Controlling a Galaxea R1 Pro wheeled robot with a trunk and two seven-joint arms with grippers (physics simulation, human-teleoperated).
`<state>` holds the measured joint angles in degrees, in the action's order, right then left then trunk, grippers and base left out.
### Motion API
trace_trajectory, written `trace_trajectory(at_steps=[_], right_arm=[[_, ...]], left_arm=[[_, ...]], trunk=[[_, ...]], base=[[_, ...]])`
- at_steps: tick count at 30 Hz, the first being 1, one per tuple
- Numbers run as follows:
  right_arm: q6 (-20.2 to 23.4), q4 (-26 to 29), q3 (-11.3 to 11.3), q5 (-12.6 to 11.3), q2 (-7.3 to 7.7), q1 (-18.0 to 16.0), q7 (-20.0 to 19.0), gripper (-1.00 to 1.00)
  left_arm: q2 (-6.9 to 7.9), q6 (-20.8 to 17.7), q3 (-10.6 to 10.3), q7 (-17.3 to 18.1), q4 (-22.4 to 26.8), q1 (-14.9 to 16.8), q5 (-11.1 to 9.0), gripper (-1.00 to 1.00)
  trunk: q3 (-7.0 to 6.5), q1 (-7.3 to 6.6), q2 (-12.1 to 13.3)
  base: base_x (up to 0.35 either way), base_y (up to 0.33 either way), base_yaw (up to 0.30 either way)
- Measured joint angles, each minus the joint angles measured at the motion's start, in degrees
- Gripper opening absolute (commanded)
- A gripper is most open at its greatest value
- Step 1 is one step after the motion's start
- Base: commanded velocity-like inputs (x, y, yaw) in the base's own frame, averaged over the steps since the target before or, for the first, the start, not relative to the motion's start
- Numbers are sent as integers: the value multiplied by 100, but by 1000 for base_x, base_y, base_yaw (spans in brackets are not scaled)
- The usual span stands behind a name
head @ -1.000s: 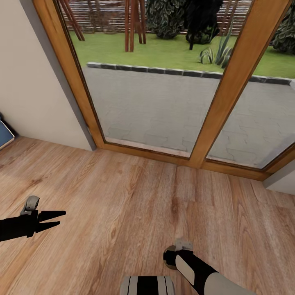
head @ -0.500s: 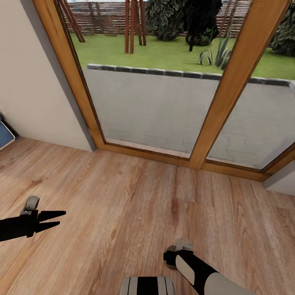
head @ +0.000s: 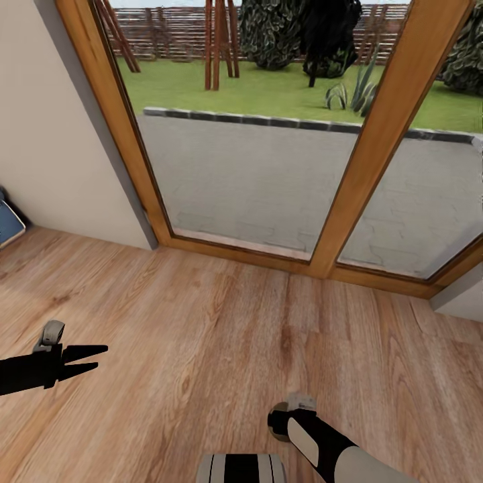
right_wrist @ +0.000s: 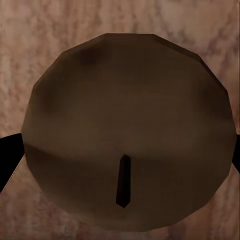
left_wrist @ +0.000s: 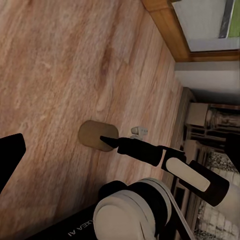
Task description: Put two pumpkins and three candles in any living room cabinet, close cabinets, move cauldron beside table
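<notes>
Right gripper [head: 280, 421], mostly hidden behind its own wrist, clasps a candle [right_wrist: 127, 130]; fingers [right_wrist: 7, 155] flank it at both sides, wick visible. Left gripper [head: 90, 359] parted, empty, above wood floor [head: 221, 322]. Beyond, glazed door [head: 255, 168], its top cut off.

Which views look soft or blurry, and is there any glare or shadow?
Right wrist view: candle very close and soft-edged, with blurred floor grain. Left wrist view: soft, shelving at the edge smeared. Head view: sharpest, flat even light, no glare on the glass door, no shadow under the left hand.
</notes>
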<state>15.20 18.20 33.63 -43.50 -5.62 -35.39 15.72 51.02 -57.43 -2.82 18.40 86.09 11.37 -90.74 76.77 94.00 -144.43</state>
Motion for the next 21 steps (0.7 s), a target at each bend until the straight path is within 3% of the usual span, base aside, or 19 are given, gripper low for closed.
trace_trajectory(at_steps=[15,19,21], right_arm=[[-8,7,0,-1,4,0,-8,-100],[-8,7,0,1,8,0,-8,-100],[-8,7,0,-5,11,0,-9,-100]], left_arm=[[0,8,0,-8,-3,0,16,100],[-7,24,-3,-44,-20,0,130,100],[-12,37,-8,-55,-90,-1,312,100]], trunk=[[-333,-39,20],[-421,-49,25],[-465,-54,28]], base=[[0,0,0],[0,0,0],[0,0,0]])
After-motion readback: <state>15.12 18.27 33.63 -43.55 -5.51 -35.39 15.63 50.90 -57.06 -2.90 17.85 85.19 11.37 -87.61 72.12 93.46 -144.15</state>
